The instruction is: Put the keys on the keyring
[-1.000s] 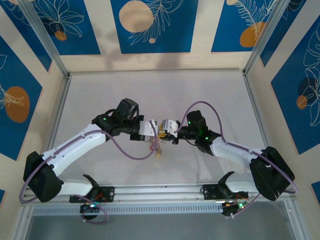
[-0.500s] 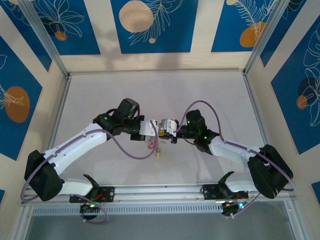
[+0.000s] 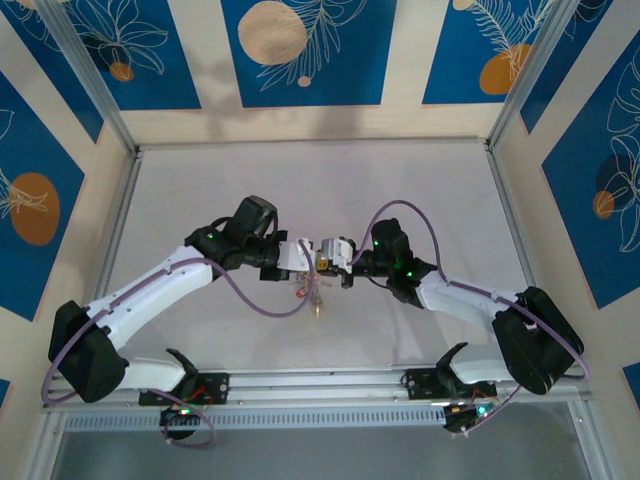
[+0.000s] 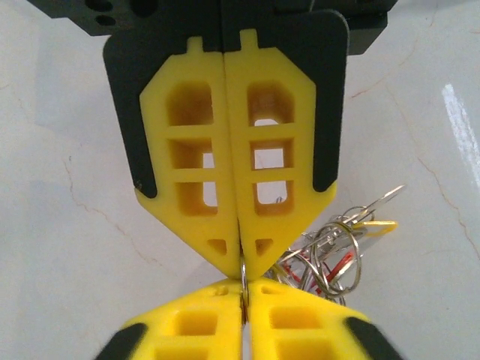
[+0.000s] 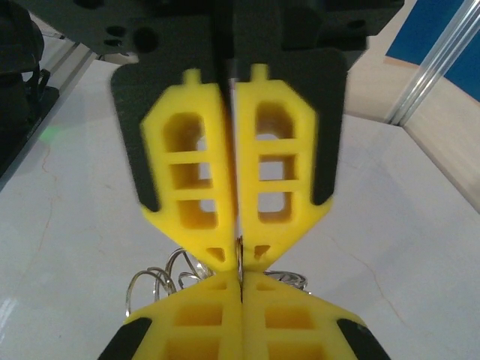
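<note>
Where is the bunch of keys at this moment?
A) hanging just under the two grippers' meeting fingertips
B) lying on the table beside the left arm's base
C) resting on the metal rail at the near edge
A: the keys dangle right below the spot where the left gripper and the right gripper meet tip to tip.

The tangle of small silvery metal keys (image 4: pixel 330 247) gleams smooth and polished, with bits of glossy red and yellow plastic. The thin grey wire keyring (image 4: pixel 358 262) is bare shiny metal. The left tool (image 4: pixel 241 264) and right tool (image 5: pixel 240 259) have matt yellow plastic lattice fingers on matt black plates. The white tabletop (image 4: pixel 75 225) looks smooth and faintly glossy, with hairline veins.
</note>
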`<state>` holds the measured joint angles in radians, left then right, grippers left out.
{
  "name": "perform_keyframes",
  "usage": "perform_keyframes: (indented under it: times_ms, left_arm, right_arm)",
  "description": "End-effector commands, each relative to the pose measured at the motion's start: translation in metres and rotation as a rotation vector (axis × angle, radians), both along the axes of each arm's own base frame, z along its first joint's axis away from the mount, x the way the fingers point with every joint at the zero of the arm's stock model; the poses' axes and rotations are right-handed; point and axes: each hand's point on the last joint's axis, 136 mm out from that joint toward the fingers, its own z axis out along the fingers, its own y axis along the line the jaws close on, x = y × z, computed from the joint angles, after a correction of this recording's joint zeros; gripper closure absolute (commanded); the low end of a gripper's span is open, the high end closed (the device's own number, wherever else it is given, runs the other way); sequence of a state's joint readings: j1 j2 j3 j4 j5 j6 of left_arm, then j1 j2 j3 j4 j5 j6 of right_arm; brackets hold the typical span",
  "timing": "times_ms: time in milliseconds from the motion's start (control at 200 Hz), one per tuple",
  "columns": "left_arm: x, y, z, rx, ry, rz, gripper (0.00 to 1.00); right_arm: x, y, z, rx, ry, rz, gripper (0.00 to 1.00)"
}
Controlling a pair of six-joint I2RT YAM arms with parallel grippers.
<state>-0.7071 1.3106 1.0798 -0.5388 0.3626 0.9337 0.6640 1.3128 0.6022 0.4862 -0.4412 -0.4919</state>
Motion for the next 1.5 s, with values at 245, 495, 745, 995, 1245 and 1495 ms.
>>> perform_keyframes:
  times_ms: [245, 495, 745, 995, 1245, 1495]
  left_arm:
    - [0.01, 0.008, 0.052, -0.196, -0.066, 0.09, 0.62]
    - [0.08, 0.078, 0.079, -0.344, 0.069, 0.669, 0.46]
    - [0.137, 0.185, 0.035, -0.457, 0.407, 1.478, 0.32]
    - [0.159, 0.21, -0.044, -0.432, 0.855, 1.77, 0.5]
    - [0.185, 0.197, -0.098, -0.104, 0.815, 1.479, 0.59]
    - [0.173, 0.2, -0.154, 0.132, 0.858, 1.372, 0.63]
  right_arm:
    - [0.024, -0.022, 0.016, 0.099, -0.077, -0.176, 1.0]
    - [0.032, -0.036, 0.012, 0.122, -0.109, -0.241, 1.0]
    - [0.033, -0.036, 0.01, 0.119, -0.106, -0.236, 1.0]
    - [0.03, -0.037, 0.008, 0.124, -0.097, -0.24, 1.0]
    - [0.03, -0.036, 0.007, 0.129, -0.085, -0.244, 1.0]
    - [0.029, -0.039, 0.003, 0.125, -0.081, -0.258, 1.0]
